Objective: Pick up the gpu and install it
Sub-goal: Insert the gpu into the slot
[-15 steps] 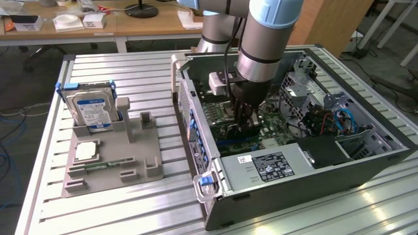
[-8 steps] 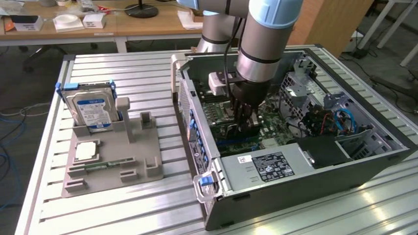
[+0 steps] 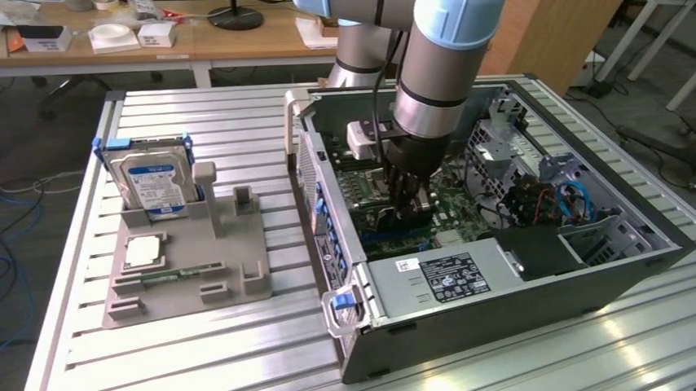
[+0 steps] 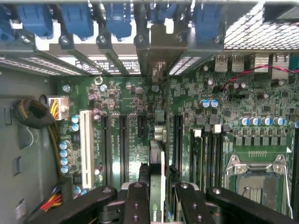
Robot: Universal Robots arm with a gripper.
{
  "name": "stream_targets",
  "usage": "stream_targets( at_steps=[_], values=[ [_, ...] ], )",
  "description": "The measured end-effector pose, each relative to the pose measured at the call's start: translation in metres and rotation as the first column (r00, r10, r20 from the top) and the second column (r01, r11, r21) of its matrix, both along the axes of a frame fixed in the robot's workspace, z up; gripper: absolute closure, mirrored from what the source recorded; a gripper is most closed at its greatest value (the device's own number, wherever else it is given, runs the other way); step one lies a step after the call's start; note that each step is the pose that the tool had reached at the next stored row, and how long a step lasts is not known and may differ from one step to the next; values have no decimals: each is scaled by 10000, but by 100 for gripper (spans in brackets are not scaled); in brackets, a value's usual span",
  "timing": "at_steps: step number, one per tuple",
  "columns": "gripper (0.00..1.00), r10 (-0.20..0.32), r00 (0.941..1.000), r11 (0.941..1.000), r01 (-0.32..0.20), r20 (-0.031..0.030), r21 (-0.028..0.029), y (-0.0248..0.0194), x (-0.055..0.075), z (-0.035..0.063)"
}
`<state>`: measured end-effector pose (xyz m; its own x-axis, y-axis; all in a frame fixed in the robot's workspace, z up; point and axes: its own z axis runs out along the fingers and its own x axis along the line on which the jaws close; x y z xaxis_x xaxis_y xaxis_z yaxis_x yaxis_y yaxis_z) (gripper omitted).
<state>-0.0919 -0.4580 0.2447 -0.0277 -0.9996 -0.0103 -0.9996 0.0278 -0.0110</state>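
Gripper (image 3: 408, 213) sits deep inside the open computer case (image 3: 609, 269), low over the motherboard (image 3: 457, 208), in the exterior view. From the wrist view the black fingers (image 4: 136, 200) are closed narrowly on the gpu (image 4: 158, 186), which stands on edge between them, its green board running toward the case's rear slot brackets (image 4: 154, 42). The wrist view also lays out the row of black expansion slots (image 4: 124, 144) beside the card, the white slot (image 4: 85, 140) and the empty processor socket (image 4: 254, 175); whether the card's edge is seated in a slot cannot be told. The exterior view gives what lies outside the case: a grey holder tray (image 3: 185, 277) on the slatted table (image 3: 218, 350), with a hard drive (image 3: 152, 186) upright in it and a memory stick (image 3: 179, 273) lying flat.
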Motion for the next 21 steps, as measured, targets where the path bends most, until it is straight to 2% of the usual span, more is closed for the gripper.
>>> stream_targets(
  at_steps=[12, 16, 21],
  values=[
    [74, 0, 10000, 10000, 0, -8, -14, -1, -1, 6],
    [74, -1, 10000, 10000, 1, -7, -14, -1, -1, 48],
    [74, 0, 10000, 10000, 0, -8, -14, -3, -1, 49]
  ],
)
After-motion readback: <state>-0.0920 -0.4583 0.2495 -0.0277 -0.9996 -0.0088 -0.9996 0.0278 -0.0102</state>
